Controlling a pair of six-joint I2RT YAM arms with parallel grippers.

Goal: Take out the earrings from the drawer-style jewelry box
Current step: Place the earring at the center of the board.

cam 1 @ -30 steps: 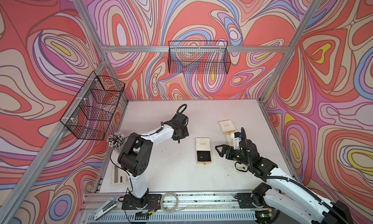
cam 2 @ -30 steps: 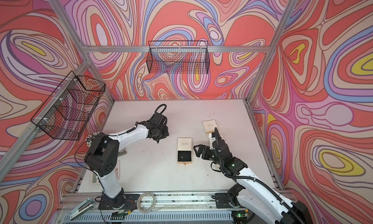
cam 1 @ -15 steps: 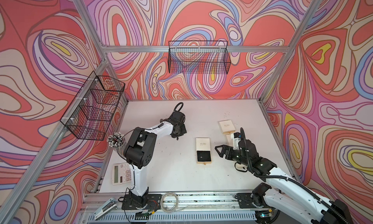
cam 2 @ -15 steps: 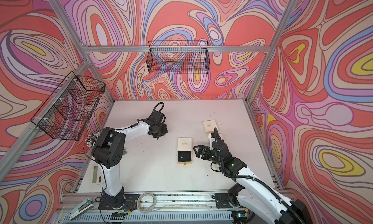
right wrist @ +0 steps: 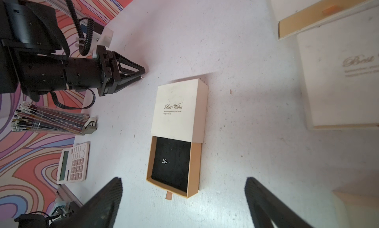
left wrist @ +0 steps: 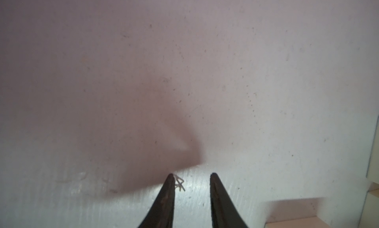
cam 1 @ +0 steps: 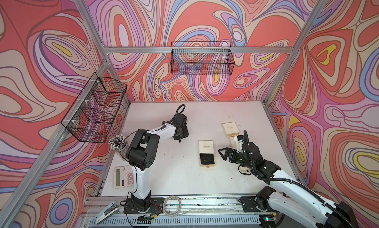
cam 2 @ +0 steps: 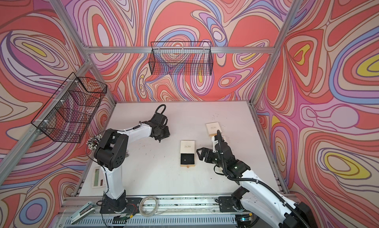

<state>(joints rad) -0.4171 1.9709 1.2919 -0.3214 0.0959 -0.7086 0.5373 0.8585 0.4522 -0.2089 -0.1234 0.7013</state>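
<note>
Lying nearest, at the left front edge of the white desk (cam 1: 174, 175), is a calculator (cam 1: 123, 176). A little farther in on the right, the right end effector (cam 1: 221, 154) hovers low with its fingers spread wide and nothing between them. It is just beside the jewelry box (cam 1: 206, 147), on the box's right, and not touching it. The box's cream sleeve reads "Best Wishes". Its drawer (right wrist: 194, 165) is pulled out toward the near side, showing a black lining. One small, silvery star earring (right wrist: 164, 161) lies on that lining, left of centre. A bundle of pens (cam 1: 117, 141) sits at the left edge.

Farther back and well apart from the box, the left end effector (left wrist: 191, 175) points down at the bare desk with its fingers a little apart, clamping nothing. A second earring (left wrist: 179, 183), also star-shaped, lies on the desk against the inner side of one fingertip (left wrist: 169, 188); whether they touch I cannot tell.

Toward the far right sits a closed cream box (cam 1: 230, 129), with tiny pale specks beside it too small to identify. Wire baskets (cam 1: 202, 58) hang on the walls beyond.
</note>
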